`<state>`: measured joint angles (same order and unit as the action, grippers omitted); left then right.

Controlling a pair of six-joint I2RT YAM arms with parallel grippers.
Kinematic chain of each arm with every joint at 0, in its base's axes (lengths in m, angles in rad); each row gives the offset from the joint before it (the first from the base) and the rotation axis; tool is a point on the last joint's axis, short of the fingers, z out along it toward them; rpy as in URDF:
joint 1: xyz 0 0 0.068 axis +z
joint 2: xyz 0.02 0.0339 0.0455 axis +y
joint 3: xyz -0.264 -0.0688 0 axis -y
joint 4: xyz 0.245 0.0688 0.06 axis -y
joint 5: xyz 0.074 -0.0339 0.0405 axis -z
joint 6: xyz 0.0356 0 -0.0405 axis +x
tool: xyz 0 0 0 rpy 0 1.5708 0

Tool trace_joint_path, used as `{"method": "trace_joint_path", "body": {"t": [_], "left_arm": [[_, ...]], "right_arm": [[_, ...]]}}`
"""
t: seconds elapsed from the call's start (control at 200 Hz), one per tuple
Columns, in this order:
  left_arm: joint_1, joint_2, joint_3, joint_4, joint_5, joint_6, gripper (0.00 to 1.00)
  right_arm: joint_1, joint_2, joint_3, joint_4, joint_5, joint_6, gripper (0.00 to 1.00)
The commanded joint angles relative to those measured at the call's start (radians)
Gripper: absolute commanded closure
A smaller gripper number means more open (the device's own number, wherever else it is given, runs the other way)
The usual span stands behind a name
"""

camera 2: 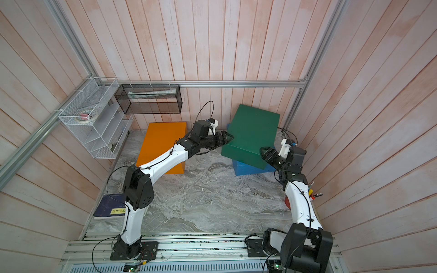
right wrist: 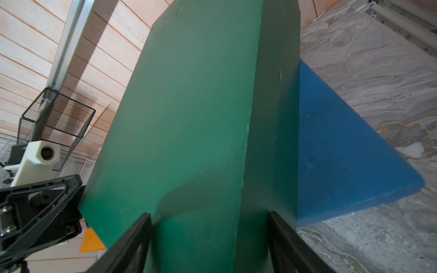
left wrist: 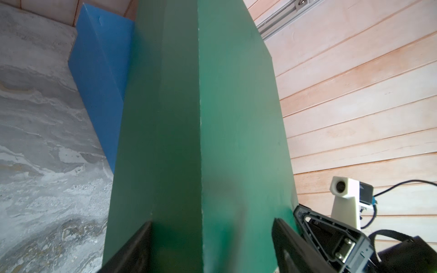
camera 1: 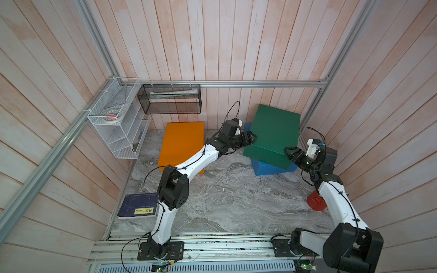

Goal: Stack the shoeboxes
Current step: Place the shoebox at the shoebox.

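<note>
left arm (camera 1: 194, 160) stretches across toward the back right corner, left gripper (camera 1: 251, 139) clamped on the green box (camera 1: 274, 132) at its left edge. right gripper (camera 1: 287, 151) straddles the near right corner, grip unclear. the green box sits askew on the blue box (camera 1: 267, 169), close by the walls (camera 1: 354, 118); orange box (camera 1: 182, 141) lies apart leftward, open table (camera 1: 224, 196) in front.

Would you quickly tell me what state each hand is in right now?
Left hand: closed on the green shoebox.
Right hand: open around the same green shoebox, at another corner.
</note>
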<state>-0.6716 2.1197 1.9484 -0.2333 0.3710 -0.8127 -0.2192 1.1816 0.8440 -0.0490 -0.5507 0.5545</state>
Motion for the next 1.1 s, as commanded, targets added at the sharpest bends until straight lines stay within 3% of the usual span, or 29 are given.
{"method": "trace_joint_path", "body": {"t": [0.0, 0.23, 0.295, 0.605, 0.965, 1.095], "left_arm": [[-0.054, -0.010, 0.026, 0.105, 0.135, -0.018, 0.20], [-0.054, -0.031, -0.041, 0.117, 0.123, -0.027, 0.12], [-0.053, -0.044, -0.064, 0.117, 0.112, -0.022, 0.11], [-0.036, -0.101, -0.161, 0.119, 0.058, -0.020, 0.01], [-0.007, -0.136, -0.191, 0.144, 0.052, -0.018, 0.00], [-0.004, -0.145, -0.207, 0.153, 0.059, -0.021, 0.00]], "right_arm": [[0.027, 0.007, 0.006, -0.031, -0.124, -0.031, 0.16], [-0.010, 0.002, 0.018, -0.034, -0.079, -0.003, 0.09], [-0.023, -0.002, 0.021, -0.035, -0.074, -0.001, 0.02], [-0.063, -0.023, 0.045, -0.081, -0.034, -0.013, 0.02], [-0.139, -0.022, 0.106, -0.140, 0.016, -0.010, 0.03], [-0.171, -0.002, 0.126, -0.102, 0.019, 0.023, 0.13]]}}
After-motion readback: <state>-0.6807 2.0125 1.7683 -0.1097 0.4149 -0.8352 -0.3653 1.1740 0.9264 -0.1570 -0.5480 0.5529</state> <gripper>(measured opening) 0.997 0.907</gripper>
